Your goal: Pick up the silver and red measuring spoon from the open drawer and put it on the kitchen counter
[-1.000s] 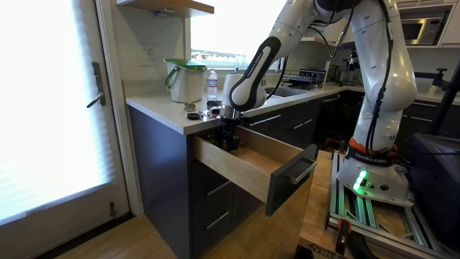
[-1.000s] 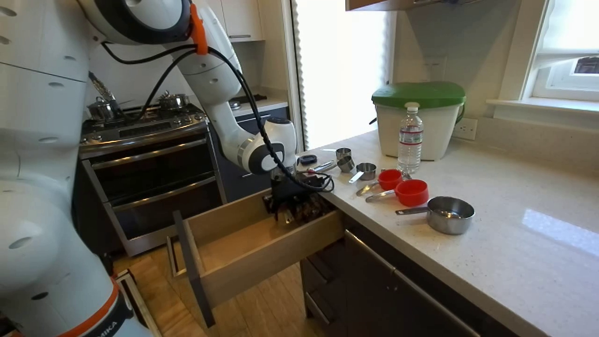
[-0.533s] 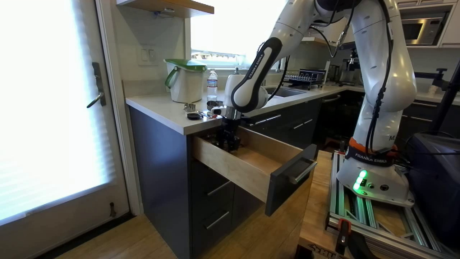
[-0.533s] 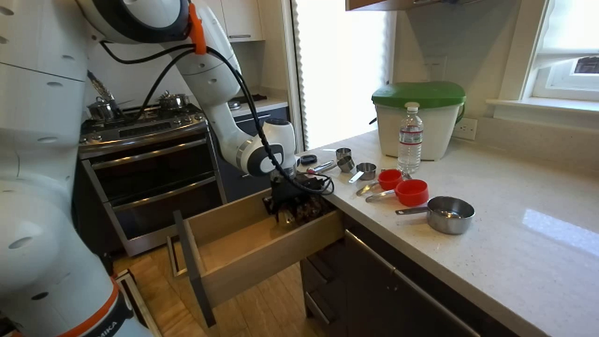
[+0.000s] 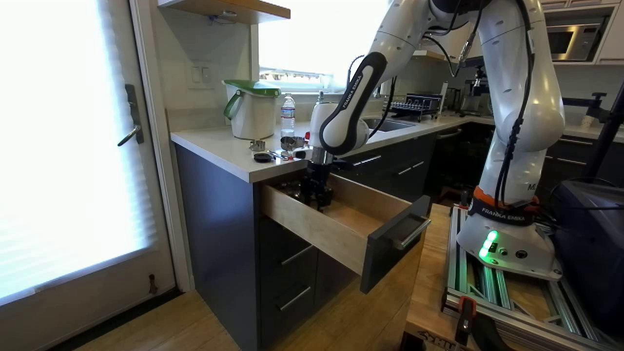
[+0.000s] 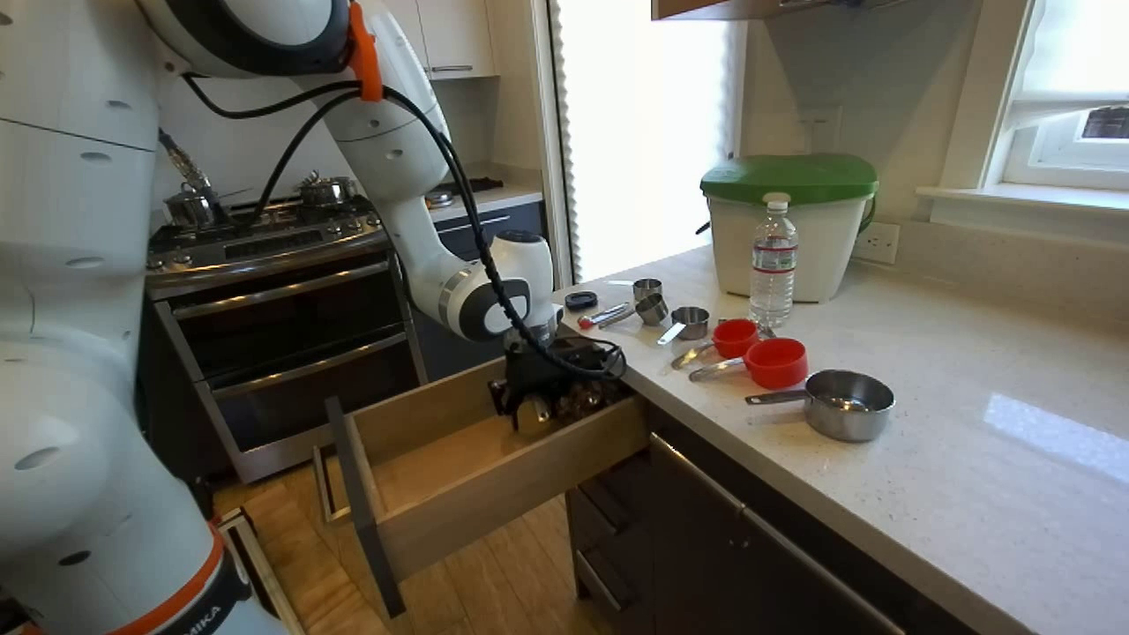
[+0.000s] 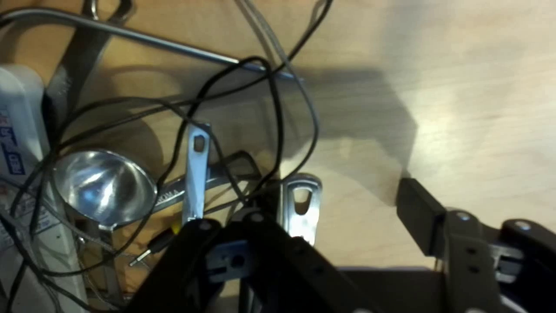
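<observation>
Black two-fingered hand (image 7: 334, 208) inside light-wood drawer (image 5: 317, 229), jaws apart, nothing clamped. Likely silver-and-red measuring spoon (image 7: 300, 226): lower centre of wrist view, slotted metal end showing, red unseen. Step seems grasping; next: centre, close, lift to pale stone surface (image 6: 926, 494).

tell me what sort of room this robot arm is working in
A kitchen, probably a home one: a sink is set into the pale counter, measuring cups sit on it, and a stove carries pots.
</observation>
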`<state>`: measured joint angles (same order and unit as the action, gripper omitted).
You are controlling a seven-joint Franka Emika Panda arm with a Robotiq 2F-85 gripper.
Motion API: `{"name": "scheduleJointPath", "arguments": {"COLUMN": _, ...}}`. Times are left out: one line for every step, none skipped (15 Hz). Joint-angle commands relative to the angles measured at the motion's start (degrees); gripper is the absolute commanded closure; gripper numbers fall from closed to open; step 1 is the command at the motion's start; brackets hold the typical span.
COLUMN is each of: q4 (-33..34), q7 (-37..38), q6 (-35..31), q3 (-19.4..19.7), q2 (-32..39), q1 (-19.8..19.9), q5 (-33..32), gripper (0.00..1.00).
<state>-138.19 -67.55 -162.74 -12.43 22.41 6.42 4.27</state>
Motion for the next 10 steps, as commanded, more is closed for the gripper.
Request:
{"name": "scheduleJointPath", "arguments": {"q4": -1.99, "q7": 1.41, "q6": 0.26, "q3": -0.30, "q2": -0.87, "q1": 0.64, "q5": -1.11, "gripper": 0.29}}
{"name": "scheduleJointPath", "arguments": {"q4": -2.02, "q7": 1.35, "q6": -0.02, "q3": -0.37, "q2": -0.87, "q1": 0.59, "q5": -1.15, "gripper": 0.30}}
{"name": "scheduleJointPath", "arguments": {"q4": -1.91, "q7": 1.32, "q6": 0.09, "q3": -0.44, "q2": -0.86, "q1": 0.55, "q5": -1.16, "gripper": 0.29}}
{"name": "scheduleJointPath", "arguments": {"q4": -1.66, "q7": 1.33, "q6": 0.15, "q3": -0.51, "q2": -0.85, "q1": 0.44, "q5": -1.21, "gripper": 0.30}}
{"name": "scheduleJointPath", "arguments": {"q4": -1.41, "q7": 1.33, "q6": 0.18, "q3": -0.60, "q2": -0.81, "q1": 0.33, "q5": -1.27, "gripper": 0.30}}
{"name": "scheduleJointPath", "arguments": {"q4": -1.26, "q7": 1.44, "q6": 0.25, "q3": -0.55, "q2": -0.87, "q1": 0.12, "q5": -1.44, "gripper": 0.31}}
{"name": "scheduleJointPath", "arguments": {"q4": -1.12, "q7": 1.48, "q6": 0.39, "q3": -0.56, "q2": -0.91, "q1": 0.05, "q5": -1.51, "gripper": 0.33}}
{"name": "scheduleJointPath", "arguments": {"q4": -0.96, "q7": 1.49, "q6": 0.44, "q3": -0.58, "q2": -0.97, "q1": -0.05, "q5": -1.63, "gripper": 0.34}}
{"name": "scheduleJointPath", "arguments": {"q4": -0.81, "q7": 1.59, "q6": 0.50, "q3": -0.53, "q2": -1.02, "q1": -0.20, "q5": -1.81, "gripper": 0.35}}
{"name": "scheduleJointPath", "arguments": {"q4": -0.66, "q7": 1.61, "q6": 0.61, "q3": -0.55, "q2": -1.01, "q1": -0.31, "q5": -1.99, "gripper": 0.36}}
